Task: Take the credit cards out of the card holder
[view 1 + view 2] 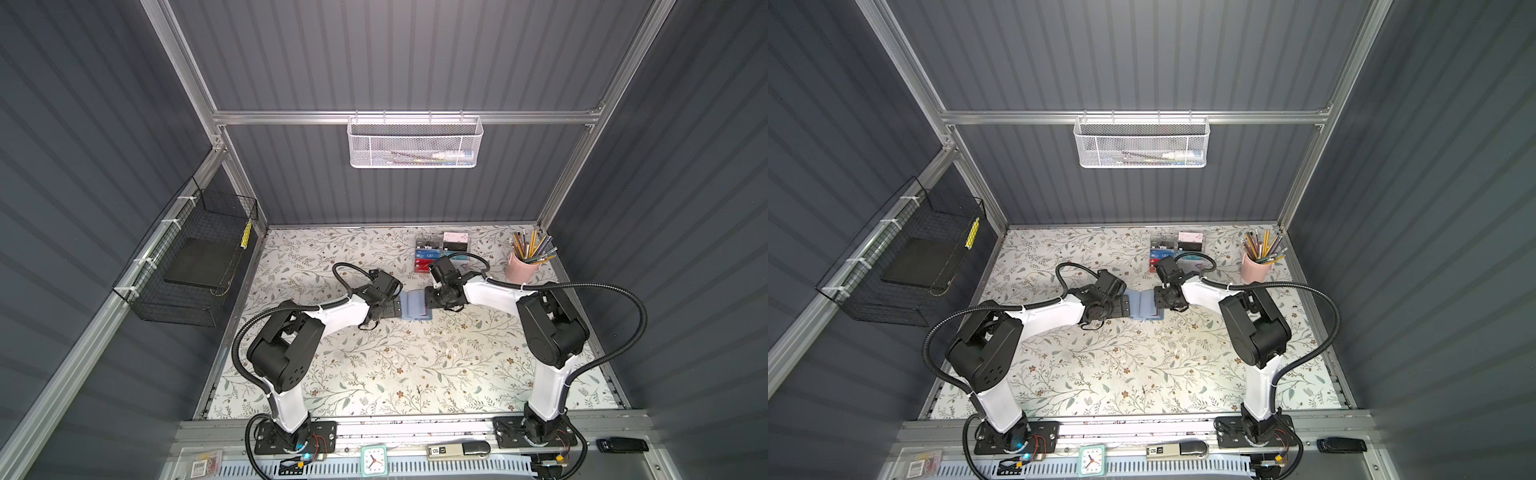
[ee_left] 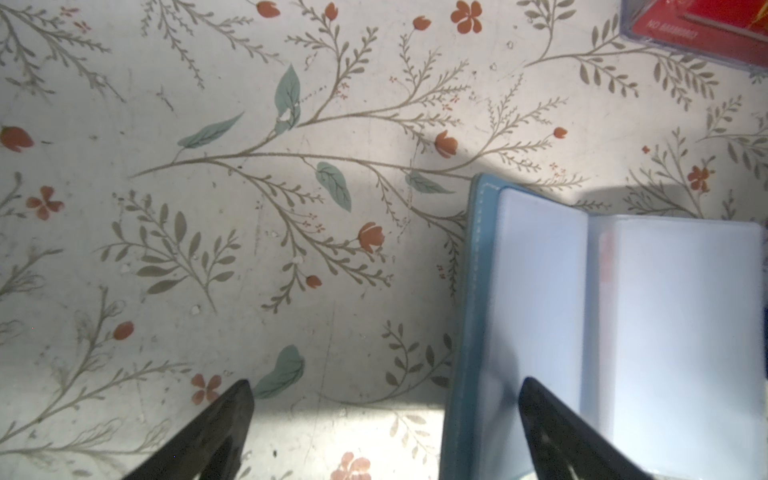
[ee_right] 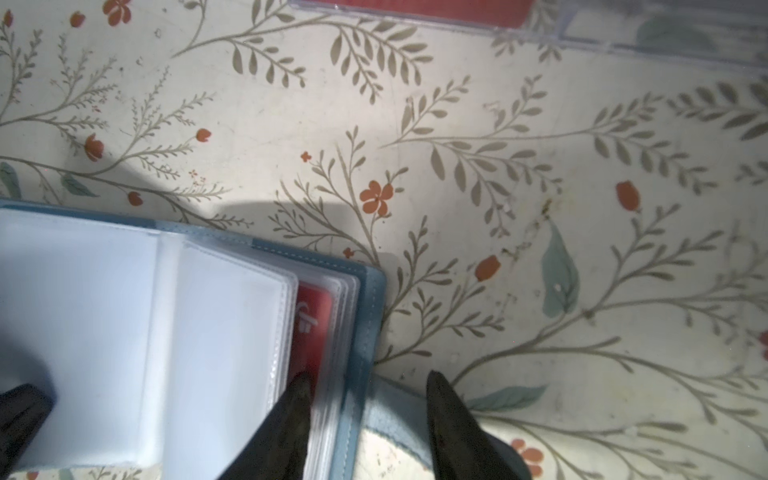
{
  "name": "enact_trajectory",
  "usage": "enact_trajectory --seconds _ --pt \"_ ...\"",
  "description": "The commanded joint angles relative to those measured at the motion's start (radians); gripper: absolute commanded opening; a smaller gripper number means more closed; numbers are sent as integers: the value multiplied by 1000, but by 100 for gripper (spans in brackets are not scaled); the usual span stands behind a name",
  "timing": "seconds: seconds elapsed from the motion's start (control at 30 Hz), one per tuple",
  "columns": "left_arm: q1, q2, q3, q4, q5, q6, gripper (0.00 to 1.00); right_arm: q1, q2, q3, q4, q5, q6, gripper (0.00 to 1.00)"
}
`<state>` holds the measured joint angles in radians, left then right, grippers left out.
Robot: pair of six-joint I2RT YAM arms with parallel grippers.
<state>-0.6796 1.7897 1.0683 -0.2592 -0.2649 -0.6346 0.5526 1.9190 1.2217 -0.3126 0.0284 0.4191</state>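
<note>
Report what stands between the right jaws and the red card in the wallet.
Only clear plastic: the red plastic card sits sleeved inside the slate-blue folding card holder, partly under the upper clear sleeve pages.

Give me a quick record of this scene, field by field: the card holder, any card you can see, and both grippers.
card holder: lying open on the floral table, between the two arms
red card: inside a clear sleeve, under the top pages, on the right arm's side
left gripper: jaws wide open, one above the holder's page, one above bare table
right gripper: jaws apart, straddling the holder's edge, one tip at the red card
</note>
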Motion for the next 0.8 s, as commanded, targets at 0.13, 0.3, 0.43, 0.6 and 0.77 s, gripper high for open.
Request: enact_trajectory --seconds 0.13,0.3,0.43,0.6,0.77 --pt "5 -11 -13 8 10 12 100 5 -34 -3 -22 54 -13 48" --pt "5 -6 -14 9 13 11 100 4 -36 -4 -17 26 -11 47" --pt "5 -7 -18 11 13 9 100 5 -17 4 -18 19 -10 47" --pt "5 -12 -25 12 10 9 100 6 -10 7 -27 25 -13 47" --pt "5 -13 -27 11 11 10 100 6 4 13 -29 7 -12 47"
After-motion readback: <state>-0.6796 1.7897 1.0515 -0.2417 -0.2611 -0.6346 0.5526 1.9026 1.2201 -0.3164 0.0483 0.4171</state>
